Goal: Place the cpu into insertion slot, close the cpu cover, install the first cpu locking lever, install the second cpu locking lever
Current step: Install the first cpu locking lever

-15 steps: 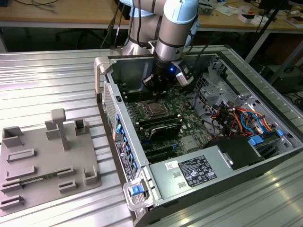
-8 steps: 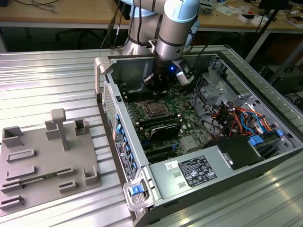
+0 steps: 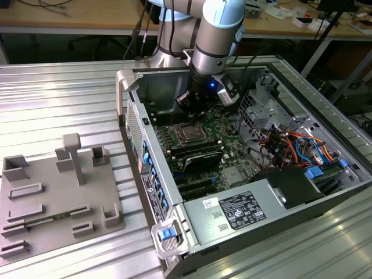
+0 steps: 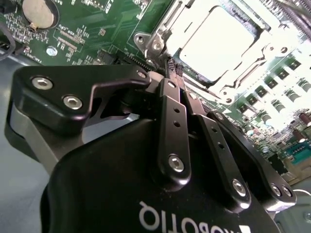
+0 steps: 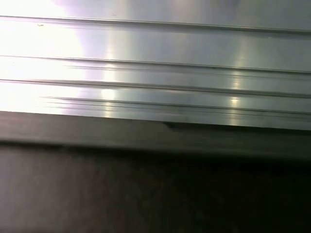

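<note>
The grey fixture plate (image 3: 55, 197) sits at the exterior view's left. Rightward, inside the case (image 3: 325, 116), the cpu (image 3: 190, 133) lies in its socket with the cpu cover (image 4: 165, 29) down around it. My gripper (image 4: 171, 67) — fingers pinched together, holding nothing I can make out — hangs at the socket's corner; no locking lever is in hand.

The arm (image 3: 212, 35) reached down from the far side of the exterior view, its wrist pointing steeply downward. The black gripper (image 4: 169, 73) hung at its end; in the second wrist view its two fingers (image 4: 172, 121) lay pressed together, tips meeting with no gap.
</note>
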Controlling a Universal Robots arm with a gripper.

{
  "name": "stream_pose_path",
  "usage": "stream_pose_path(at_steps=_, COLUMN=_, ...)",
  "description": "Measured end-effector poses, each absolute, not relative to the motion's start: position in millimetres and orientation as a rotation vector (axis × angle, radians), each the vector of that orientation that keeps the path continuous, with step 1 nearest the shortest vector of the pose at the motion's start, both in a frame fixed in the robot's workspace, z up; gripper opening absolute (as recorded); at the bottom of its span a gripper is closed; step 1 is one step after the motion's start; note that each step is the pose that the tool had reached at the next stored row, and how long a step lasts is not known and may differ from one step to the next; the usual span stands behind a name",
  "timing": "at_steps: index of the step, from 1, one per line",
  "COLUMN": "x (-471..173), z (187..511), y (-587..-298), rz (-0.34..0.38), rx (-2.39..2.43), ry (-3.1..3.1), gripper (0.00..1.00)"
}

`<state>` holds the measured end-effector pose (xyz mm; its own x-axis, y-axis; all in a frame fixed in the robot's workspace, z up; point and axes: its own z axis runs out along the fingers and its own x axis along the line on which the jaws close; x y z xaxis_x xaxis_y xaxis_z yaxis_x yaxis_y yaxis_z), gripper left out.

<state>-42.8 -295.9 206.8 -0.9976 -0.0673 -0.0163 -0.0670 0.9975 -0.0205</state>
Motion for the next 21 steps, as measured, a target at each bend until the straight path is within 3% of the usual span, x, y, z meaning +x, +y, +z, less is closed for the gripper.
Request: stream_pose_path(at_steps=21, x=-42.1, z=214.4, y=-305.7, rz=-0.031, rx=-0.105, ry=3.123, gripper=0.11)
